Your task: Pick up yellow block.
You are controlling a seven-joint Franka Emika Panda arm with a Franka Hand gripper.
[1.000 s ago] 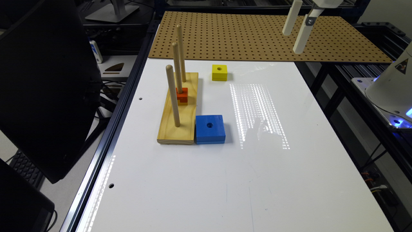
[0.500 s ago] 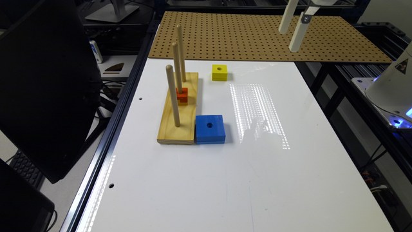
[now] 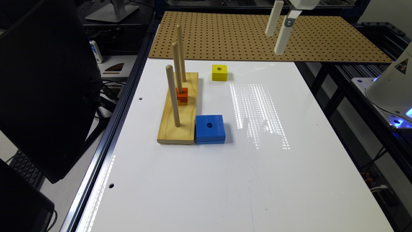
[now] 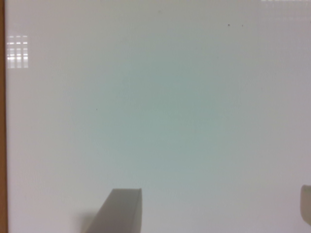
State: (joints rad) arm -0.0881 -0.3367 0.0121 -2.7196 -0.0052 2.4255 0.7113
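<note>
Working across the exterior view from its left, you first meet the pale wooden base board with three upright dowel pegs (image 3: 178, 111). A small orange-red block with a yellowish lower part (image 3: 182, 95) sits threaded on the middle peg. Touching the board's near corner on the side toward the exterior view's right lies the larger blue square block with a round hole (image 3: 210, 129).

Further back on the glossy white table (image 3: 225, 180), well apart from the blue one, rests your target: the small bright yellow square block with a round centre hole (image 3: 219, 72). It lies flat, hole upward, with bare table all round it, just short of the brown perforated pegboard (image 3: 257, 35).

Toward the exterior view's right, the white two-fingered gripper (image 3: 278, 32) hangs high over the white table, short of the pegboard, well above and to the side of the yellow block. In the wrist view its fingertips (image 4: 121, 211) stand wide apart with nothing between them, so the claw is released and empty over plain table.

You are in the approach step, as I judge it; nothing is grasped yet. The next move calls for travelling toward the exterior view's left until you are centred over the yellow block, then descending with the jaws spread to straddle two opposite faces before you close.
</note>
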